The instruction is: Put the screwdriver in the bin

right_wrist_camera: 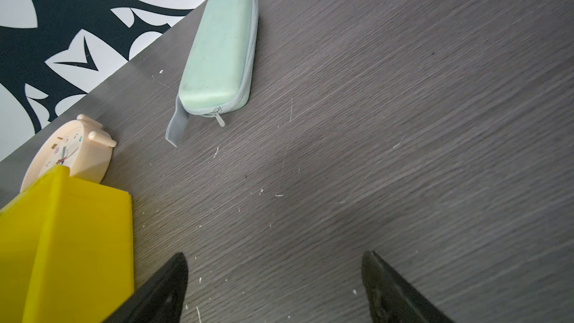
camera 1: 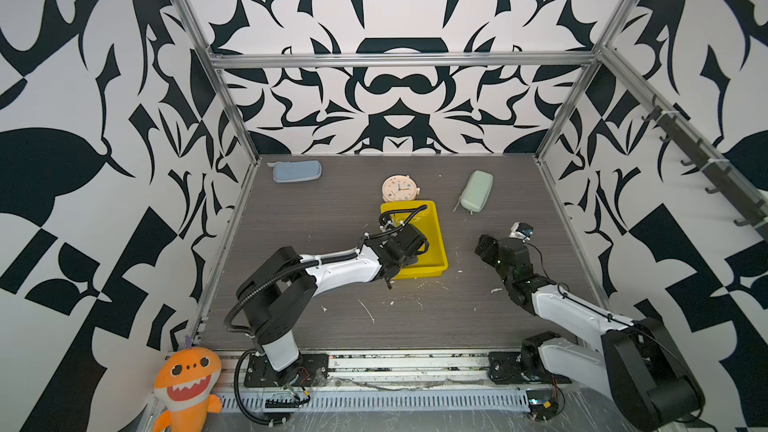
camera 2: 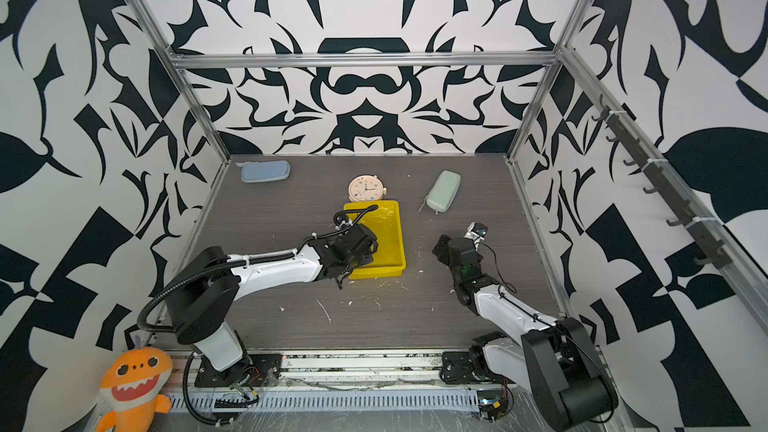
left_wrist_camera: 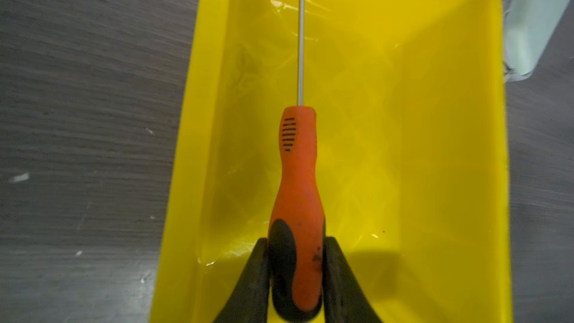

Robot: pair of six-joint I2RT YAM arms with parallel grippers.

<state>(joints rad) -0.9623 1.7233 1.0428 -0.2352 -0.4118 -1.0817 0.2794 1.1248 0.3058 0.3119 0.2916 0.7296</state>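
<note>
Left claw (left_wrist_camera: 296, 240) is clenching the screwdriver (left_wrist_camera: 297, 166) by its handle, holding it over the bin (left_wrist_camera: 435, 138) (shaft pointing along its length); right claw (right_wrist_camera: 275, 254) is hanging released over the counter (right_wrist_camera: 403, 119).

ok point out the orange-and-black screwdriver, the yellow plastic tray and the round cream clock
orange-and-black-handled screwdriver (left_wrist_camera: 298, 181): left wrist view, middle of the orange handle
shallow yellow plastic tray (camera 1: 428, 272): in a top view, its near outer wall
round cream alarm clock (camera 1: 399, 189): in a top view, centre of the dial
</note>
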